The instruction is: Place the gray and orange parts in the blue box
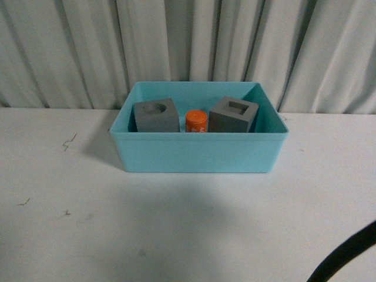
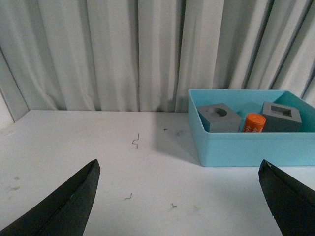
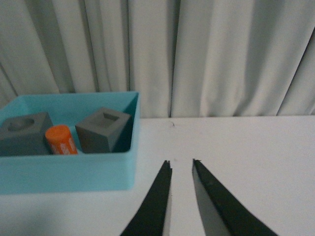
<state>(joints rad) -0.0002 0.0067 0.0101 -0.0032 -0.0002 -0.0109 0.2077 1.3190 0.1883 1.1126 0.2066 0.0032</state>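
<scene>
The blue box [image 1: 198, 154] stands on the white table near the curtain. Inside it sit the gray cube with a round recess [image 1: 155, 116], the orange cylinder [image 1: 196, 121] and the gray cube with a square recess [image 1: 234, 114], side by side. The left wrist view shows the box [image 2: 246, 147] with the same parts ahead; my left gripper [image 2: 179, 169] is open and empty, fingers wide apart over bare table. The right wrist view shows the box [image 3: 69, 172] with the parts; my right gripper [image 3: 181, 162] is nearly shut, still closing, and empty, beside the box.
A pleated grey curtain [image 1: 188, 47] hangs behind the table. Small dark scraps [image 2: 136, 141] lie on the table left of the box. A black cable [image 1: 346, 252] crosses the near right corner of the front view.
</scene>
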